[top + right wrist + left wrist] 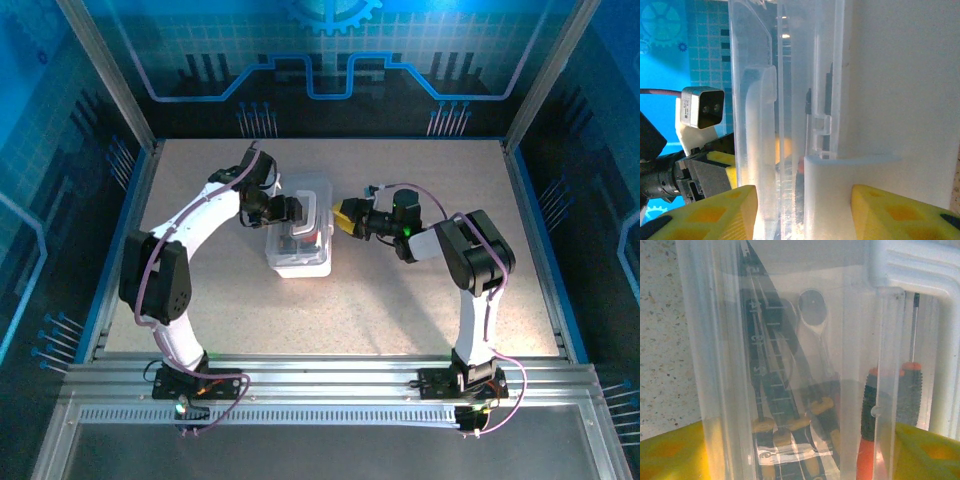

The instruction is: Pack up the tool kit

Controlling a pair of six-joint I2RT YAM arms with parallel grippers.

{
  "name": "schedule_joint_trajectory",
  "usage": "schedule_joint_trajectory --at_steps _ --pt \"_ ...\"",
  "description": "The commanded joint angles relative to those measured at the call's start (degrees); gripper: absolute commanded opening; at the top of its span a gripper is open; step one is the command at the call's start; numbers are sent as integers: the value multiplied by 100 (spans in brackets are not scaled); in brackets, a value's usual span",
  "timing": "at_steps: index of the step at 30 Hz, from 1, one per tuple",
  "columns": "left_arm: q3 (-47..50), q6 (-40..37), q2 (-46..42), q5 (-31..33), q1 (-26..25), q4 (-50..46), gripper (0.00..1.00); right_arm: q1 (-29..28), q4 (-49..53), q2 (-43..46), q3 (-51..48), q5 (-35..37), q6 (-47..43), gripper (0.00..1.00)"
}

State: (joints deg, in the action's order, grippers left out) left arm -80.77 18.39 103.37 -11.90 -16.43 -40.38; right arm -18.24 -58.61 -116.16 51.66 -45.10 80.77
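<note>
The right end effector (805, 212) is closing on the case (300, 255) of the tool kit. One yellow pad (710, 215) is laid against the clear lid (755, 60) beside its moulded handle (760, 125), and the other against the whiter base wall, so lid and base lie between them. The left end effector (800, 455) is set astride the opposite side of the case with a pad on either flank. Whether those pads are pressing cannot be told.

Through the case wall a ratchet wrench (812, 307) and a red-and-black-handled screwdriver (910, 390) are seen, already stowed inside. The case is placed on the surface (420, 310), between the two arms.

The step in hand is judged to be the shutting of the lid. It would be done well if the squeeze were applied squarely across lid and base, close to the catch. The opposite side of the case should be steadied so that nothing is pushed along the surface. Pressure is best raised gently, since thin clear plastic may flex or slide out from between the pads.
</note>
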Motion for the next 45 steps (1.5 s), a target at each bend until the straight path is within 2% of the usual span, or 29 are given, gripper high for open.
schedule_joint_trajectory --at_steps 1,5,9,18,29,34,45 --pt "898 349 976 -525 28 -613 0 125 -149 215 -94 -113 -167 53" --pt "949 342 948 -541 93 -594 0 340 94 252 -313 -121 -358 55" --pt "959 323 914 -489 104 -620 0 274 489 162 -240 -118 -636 58" --pt "929 319 861 -425 103 -679 0 -80 31 -191 136 -165 -315 63" --pt "896 315 799 -414 105 -716 0 -171 318 -310 216 -136 -406 65" --pt "882 315 773 -417 104 -718 0 -203 701 -243 292 -108 -632 66" --pt "879 305 781 -391 101 -739 0 -43 94 372 -79 -43 -266 64"
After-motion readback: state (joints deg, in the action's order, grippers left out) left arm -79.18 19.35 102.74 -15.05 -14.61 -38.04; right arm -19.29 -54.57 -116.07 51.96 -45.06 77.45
